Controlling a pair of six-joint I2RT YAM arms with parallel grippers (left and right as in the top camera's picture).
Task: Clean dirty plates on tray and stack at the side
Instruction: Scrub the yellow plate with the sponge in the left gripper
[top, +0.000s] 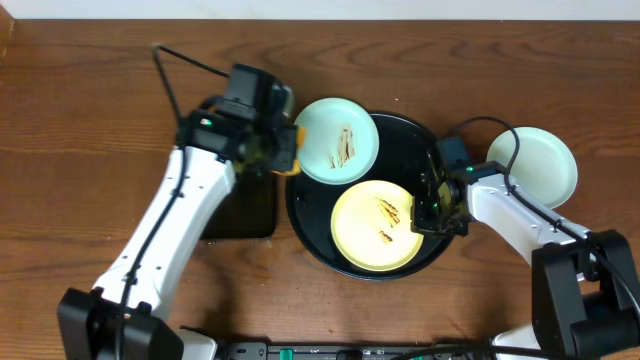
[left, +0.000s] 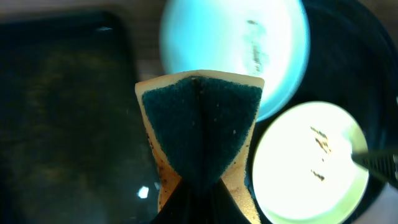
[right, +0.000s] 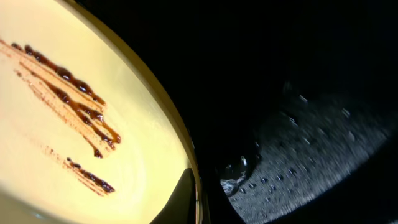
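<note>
The pale yellow round plastic plate (top: 375, 225) lies flat in the near half of the large round glossy black tray (top: 405, 150), closest to the robot. Two groups of brown streaks mark the right part of its face. In the right wrist view their long axis runs diagonally, from upper left to lower right, toward the rim.

The right gripper (top: 430, 205) sits at the right edge of this plate. In the right wrist view its dark fingers stand on either side of the rim. They appear to be clamped on it, though that view is too dark to be certain. Water droplets show on the tray floor just beyond the rim.

The small rectangular black tray (top: 245, 210) lies on the brown wooden table (top: 80, 120) just beside the left edge of the round tray, partly under the left arm.

Farther out, the left gripper (left: 194, 199) is clenched on a yellow sponge with a dark green scouring face (left: 199, 124). The sponge is pinched into a fold at the fingers and fans wider away from them. Its long axis points away from the gripper, and its free end overlaps the light blue plate in the left wrist view.

The light blue round plastic plate (top: 338, 140) rests over the far left rim of the round tray, partly outside it. Its brown streaks run roughly near to far.

The pale mint-white round plastic plate (top: 535, 165) lies on the table to the right, apart from the round tray.
</note>
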